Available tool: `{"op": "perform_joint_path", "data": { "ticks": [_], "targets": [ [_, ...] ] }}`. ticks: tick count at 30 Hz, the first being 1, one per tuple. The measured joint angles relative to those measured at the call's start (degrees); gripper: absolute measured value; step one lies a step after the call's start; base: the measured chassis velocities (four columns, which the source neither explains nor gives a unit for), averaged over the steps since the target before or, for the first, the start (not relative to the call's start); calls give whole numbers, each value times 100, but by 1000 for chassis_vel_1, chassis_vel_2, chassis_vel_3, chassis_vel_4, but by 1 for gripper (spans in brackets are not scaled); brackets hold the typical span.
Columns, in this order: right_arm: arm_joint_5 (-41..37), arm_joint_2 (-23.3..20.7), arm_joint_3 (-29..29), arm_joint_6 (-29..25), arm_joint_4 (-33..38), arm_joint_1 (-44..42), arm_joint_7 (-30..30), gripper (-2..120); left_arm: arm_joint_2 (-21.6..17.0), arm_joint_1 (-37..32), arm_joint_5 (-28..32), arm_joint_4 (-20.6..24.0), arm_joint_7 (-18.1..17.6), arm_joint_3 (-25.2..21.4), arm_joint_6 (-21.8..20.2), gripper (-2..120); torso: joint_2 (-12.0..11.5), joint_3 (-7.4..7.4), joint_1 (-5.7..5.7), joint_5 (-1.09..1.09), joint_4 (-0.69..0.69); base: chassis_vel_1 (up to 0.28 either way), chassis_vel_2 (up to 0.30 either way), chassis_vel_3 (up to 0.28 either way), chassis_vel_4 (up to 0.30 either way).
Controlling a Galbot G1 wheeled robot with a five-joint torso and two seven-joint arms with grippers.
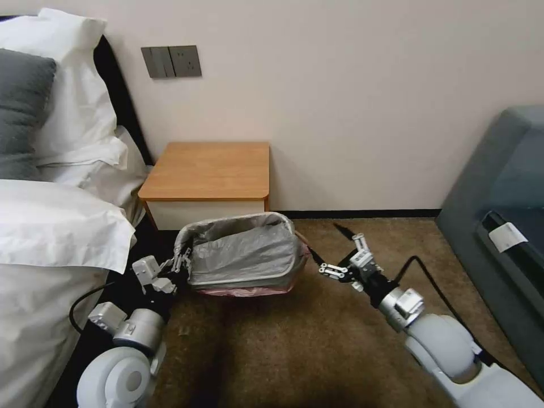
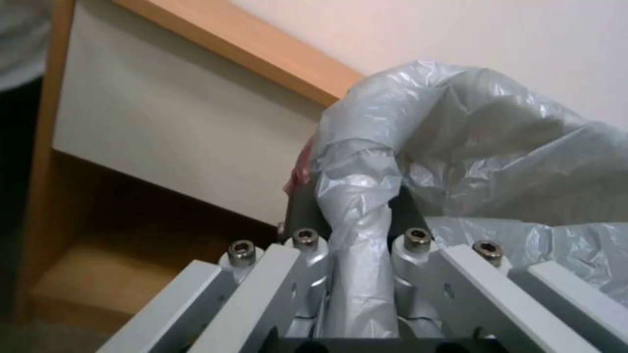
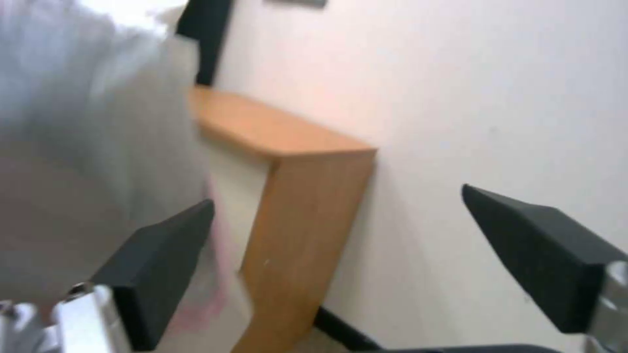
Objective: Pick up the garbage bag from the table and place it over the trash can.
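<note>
- The garbage bag (image 1: 243, 249) is drawn over the trash can (image 1: 241, 279), which is held up off the carpet (image 1: 294, 340) just in front of the surface (image 1: 209, 170), at 6 o'clock from it.
- The grey plastic covers the opening and the rim; a pinkish edge hangs along the near side of the can.
- The left gripper (image 1: 180, 262) is at 9 o'clock of the can, at its rim, clenched on a twisted fold of the garbage bag.
- In the left wrist view this fold (image 2: 356, 255) runs between the two fingers.
- The right gripper (image 1: 334, 249) is at 3 o'clock of the can, near it but apart, released, with the fingers (image 3: 164, 264) spread wide and nothing between them.
- The bed (image 1: 51, 226) lies at 9 o'clock of the surface.
</note>
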State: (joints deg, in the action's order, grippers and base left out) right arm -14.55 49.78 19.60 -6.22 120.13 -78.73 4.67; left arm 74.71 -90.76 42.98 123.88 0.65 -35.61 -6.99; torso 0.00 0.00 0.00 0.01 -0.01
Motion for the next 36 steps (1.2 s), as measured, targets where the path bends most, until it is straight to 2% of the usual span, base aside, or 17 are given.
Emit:
{"op": "perform_joint_path", "data": {
  "ticks": [5, 8, 9, 12, 14, 17, 18, 21, 22, 25, 26, 30, 31, 34, 36],
  "targets": [
    [-650, -218, 155, 510, 587, 53, -198, 100, -4, -38, -464, -50, 71, 81, 162, 7, 0, 0, 0, 0, 0, 0, 0, 0, 0],
    [-1078, -634, 174, 969, 1005, 409, -111, 96, -22, -90, -844, -63, 104, 167, 313, 7, 0, 0, 0, -1, 1, 0, 0, 0, 0],
    [-1078, -634, 174, 969, 1005, 409, -111, 96, -22, -90, -844, -63, 104, 167, 313, 7, 0, 0, 0, -1, 1, 0, 0, 0, 0],
    [-1273, -1019, -79, 1346, 1207, 830, 435, 83, -30, -119, -1074, -59, 104, 275, 395, 7, 0, 0, 0, -1, 1, 0, 0, 0, 0],
    [-1284, -1110, -172, 1434, 1224, 945, 640, 80, -34, -123, -1141, -55, 105, 298, 424, 7, 0, 0, 0, -1, 1, 0, 0, 0, 0],
    [-1328, -1323, -679, 1973, 1221, 1687, 1387, 65, -46, -143, -1353, -8, 107, 399, 512, 7, 0, 0, 0, -1, 0, 0, 0, 0, 0],
    [-1328, -1323, -679, 1973, 1221, 1687, 1387, 65, -46, -143, -1353, -8, 107, 399, 512, 7, 0, 0, 0, -1, 0, 0, 0, 0, 0],
    [-1391, -1296, -1731, 2419, 1147, 2772, 1601, 50, -45, -178, -1535, 58, 108, 478, 580, 7, 0, 0, 0, -2, 1, 0, 0, 0, 0],
    [-1391, -1296, -1731, 2419, 1147, 2772, 1601, 50, -45, -178, -1535, 58, 108, 478, 580, 7, 0, 0, 0, -2, 1, 0, 0, 0, 0],
    [-1320, -1114, -2645, 2691, 1027, 3661, 1582, 35, -56, -203, -1658, 104, 113, 495, 632, 7, 0, 0, 0, -2, 2, 0, 0, 0, 0],
    [-1320, -1114, -2645, 2691, 1027, 3661, 1582, 35, -56, -203, -1658, 104, 113, 495, 632, 7, 0, 0, 0, -2, 2, 0, 0, 0, 0],
    [-1229, -847, -3273, 2917, 791, 4255, 1526, 18, -77, -224, -1776, 165, 125, 485, 682, 7, 0, 0, 0, -2, 1, 0, 0, 0, 0],
    [-1229, -847, -3273, 2917, 791, 4255, 1526, 18, -77, -224, -1776, 165, 125, 485, 682, 7, 0, 0, 0, -2, 1, 0, 0, 0, 0],
    [-1132, -577, -3755, 3157, 561, 4614, 1452, 3, -80, -252, -1919, 196, 169, 471, 751, 7, 0, 0, 0, -2, 1, 0, 0, 0, 0],
    [-1076, -490, -3867, 3210, 464, 4705, 1447, 0, -76, -258, -1946, 205, 173, 471, 763, 7, 0, 0, 0, -2, 1, 0, 0, 0, 0]
  ]
}}
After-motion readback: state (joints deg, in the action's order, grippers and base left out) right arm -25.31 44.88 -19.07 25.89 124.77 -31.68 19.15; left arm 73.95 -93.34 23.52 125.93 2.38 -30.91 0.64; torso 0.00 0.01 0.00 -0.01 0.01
